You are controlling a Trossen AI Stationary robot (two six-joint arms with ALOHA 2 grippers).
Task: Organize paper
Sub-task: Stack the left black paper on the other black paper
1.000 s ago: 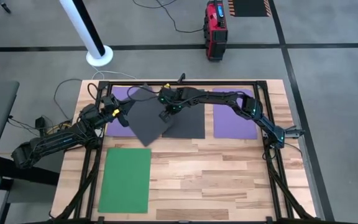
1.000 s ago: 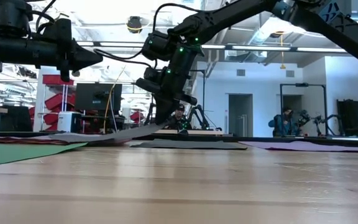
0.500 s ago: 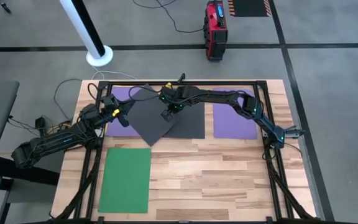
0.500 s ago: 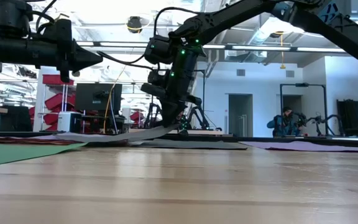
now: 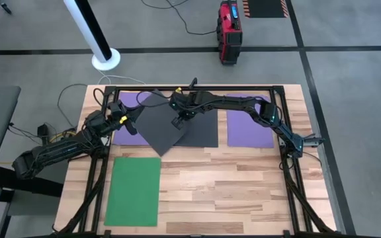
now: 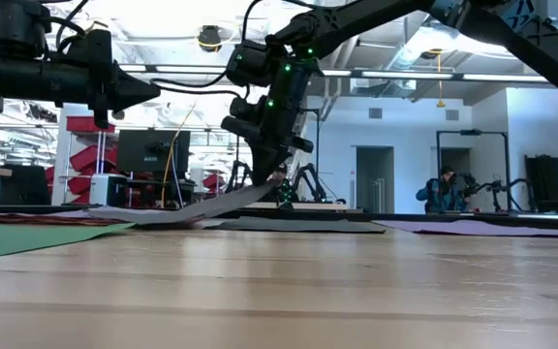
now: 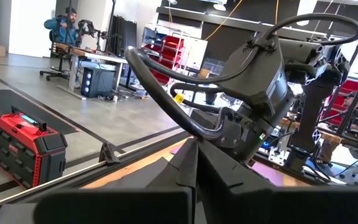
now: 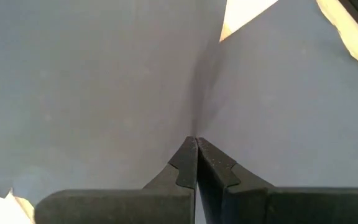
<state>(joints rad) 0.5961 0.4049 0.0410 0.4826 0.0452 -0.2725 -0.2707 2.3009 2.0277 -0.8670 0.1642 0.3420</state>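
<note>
Dark grey sheet [image 5: 159, 124] lies skewed near table's [image 5: 243, 192] far edge, one edge lifted, overlapping another grey sheet [image 5: 200, 132]; purple sheets [image 5: 249, 129] flank, green sheet [image 5: 134, 190] at near left. Right gripper [image 5: 177, 121] pinches it closed; left gripper [image 5: 137, 114] hovers beside, fingers together, holding nothing

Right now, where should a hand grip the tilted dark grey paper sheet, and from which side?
Grip the tilted dark grey paper sheet at its raised edge nearest the right hand, coming from above. That edge is lifted off the table in the low view; elsewhere it lies flat, with no gap for fingers.
</note>
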